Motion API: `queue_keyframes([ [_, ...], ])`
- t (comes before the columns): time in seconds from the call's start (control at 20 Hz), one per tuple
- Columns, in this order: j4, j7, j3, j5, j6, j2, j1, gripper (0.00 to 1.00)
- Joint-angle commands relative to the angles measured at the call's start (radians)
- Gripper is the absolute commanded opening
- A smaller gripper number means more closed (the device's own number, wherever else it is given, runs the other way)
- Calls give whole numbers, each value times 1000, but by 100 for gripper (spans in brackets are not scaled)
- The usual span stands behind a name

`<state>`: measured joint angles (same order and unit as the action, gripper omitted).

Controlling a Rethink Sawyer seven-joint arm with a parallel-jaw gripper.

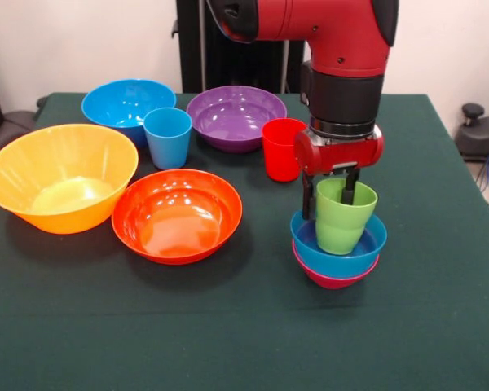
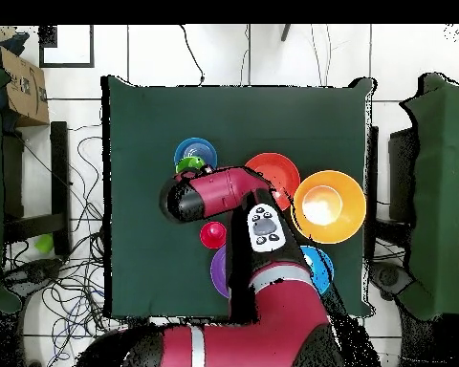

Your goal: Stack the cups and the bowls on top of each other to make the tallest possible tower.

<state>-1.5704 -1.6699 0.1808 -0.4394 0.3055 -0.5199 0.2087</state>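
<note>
Six bowls (image 1: pixel 177 216) and three cups (image 1: pixel 168 137).

We see the red-and-black arm (image 1: pixel 342 57) reaching straight down, its claw (image 1: pixel 329 198) pointing downward, fingers straddling a cup wall.

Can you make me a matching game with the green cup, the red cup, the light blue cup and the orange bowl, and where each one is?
Things:
1. green cup
2. red cup
3. light blue cup
4. red-orange bowl

Places:
A. in front of the large blue bowl
B. inside the small blue bowl, gripper on its rim
C. beside the yellow-orange bowl
D. right of the purple bowl

Pairs: 1-B, 2-D, 3-A, 4-C
</note>
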Motion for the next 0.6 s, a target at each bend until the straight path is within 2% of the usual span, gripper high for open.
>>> queue_keyframes([
  [0.05,5,-3,43,-35,31,-56,23,100],
  [0.25,-1,25,58,-23,78,-97,40,100],
  [0.6,38,49,71,-17,126,-106,53,100],
])
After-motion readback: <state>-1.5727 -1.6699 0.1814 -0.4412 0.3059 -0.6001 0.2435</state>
